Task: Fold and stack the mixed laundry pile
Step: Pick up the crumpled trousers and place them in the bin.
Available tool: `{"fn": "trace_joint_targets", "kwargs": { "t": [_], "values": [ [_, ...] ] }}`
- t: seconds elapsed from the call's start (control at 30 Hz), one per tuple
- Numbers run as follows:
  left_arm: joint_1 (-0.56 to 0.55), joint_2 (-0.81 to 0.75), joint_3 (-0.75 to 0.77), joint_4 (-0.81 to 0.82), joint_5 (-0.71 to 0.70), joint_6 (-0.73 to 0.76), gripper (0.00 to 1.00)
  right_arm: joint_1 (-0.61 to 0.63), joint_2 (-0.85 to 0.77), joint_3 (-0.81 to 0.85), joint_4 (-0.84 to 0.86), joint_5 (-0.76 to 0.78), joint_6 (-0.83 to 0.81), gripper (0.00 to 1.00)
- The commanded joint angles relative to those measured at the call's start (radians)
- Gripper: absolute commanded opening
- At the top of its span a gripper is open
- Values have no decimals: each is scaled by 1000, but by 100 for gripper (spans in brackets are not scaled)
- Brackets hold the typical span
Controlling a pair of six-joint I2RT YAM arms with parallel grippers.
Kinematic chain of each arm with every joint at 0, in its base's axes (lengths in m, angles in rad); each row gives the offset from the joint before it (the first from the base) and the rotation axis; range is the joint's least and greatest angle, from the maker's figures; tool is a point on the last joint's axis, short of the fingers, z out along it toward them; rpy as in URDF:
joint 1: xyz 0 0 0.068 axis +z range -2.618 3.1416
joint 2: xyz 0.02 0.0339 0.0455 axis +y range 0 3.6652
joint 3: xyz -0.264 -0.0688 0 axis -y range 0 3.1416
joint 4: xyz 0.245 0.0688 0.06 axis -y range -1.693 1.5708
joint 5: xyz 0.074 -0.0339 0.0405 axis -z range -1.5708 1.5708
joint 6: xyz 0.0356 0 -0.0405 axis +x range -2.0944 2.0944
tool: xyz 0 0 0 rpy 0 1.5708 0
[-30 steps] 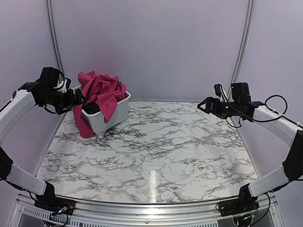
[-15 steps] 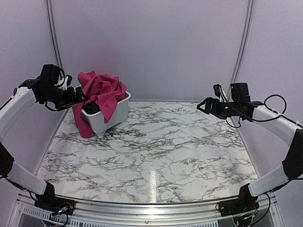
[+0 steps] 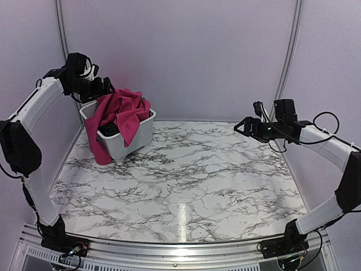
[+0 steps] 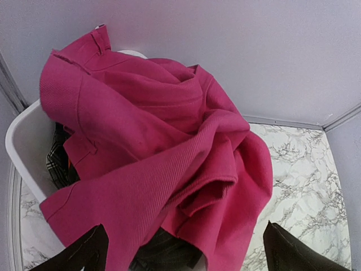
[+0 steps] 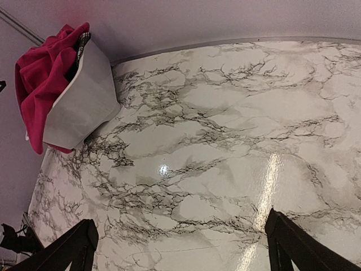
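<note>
Left hand (image 3: 101, 88) sat upper left in the top view, just above the back rim of the white tub (image 3: 140, 134). Fingers were spread wide, nothing grasped. In the left wrist view its 2 fingertips (image 4: 90, 251) showed at the bottom corners, with cloth below between them. Laundry pile (image 3: 115, 116) was in the tub, at the upper left of the marbled worktop (image 3: 197, 180). Magenta-pink cloth (image 3: 125, 107) was heaped on top and draped over the tub's front-left rim down to the worktop. Dark plaid piece (image 4: 56, 164) peeked out at left under it, and a dark garment (image 4: 163, 255) showed at bottom centre. Right hand (image 3: 243, 125) hovered at right of the top view, above the worktop, well apart from the tub, released and empty.
</note>
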Motion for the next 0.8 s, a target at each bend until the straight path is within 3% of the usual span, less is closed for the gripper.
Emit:
{"fn": "trace_joint_targets", "kwargs": {
  "t": [0.0, 0.23, 0.33, 0.43, 0.57, 0.6, 0.77],
  "values": [
    [-42, 140, 144, -27, -34, 29, 99, -20, 3, 31, 12, -29, -2, 100],
    [-102, 348, 252, -37, -263, 64, 99, -28, 13, 36, 12, -31, 8, 100],
    [-115, 407, 275, -46, -290, 72, 97, -31, 14, 35, 12, -31, 10, 100],
    [-117, 425, 310, -50, -296, 57, 72, -34, 13, 41, 11, -36, 15, 100],
    [-117, 389, 384, -46, -302, 46, 14, -35, 9, 49, 16, -34, 21, 100],
    [-117, 371, 401, -45, -311, 41, 3, -34, 8, 51, 16, -35, 23, 100],
    [-123, 254, 473, -4, -251, -5, 0, -35, -11, 47, 25, -51, 35, 100]
  ]
}}
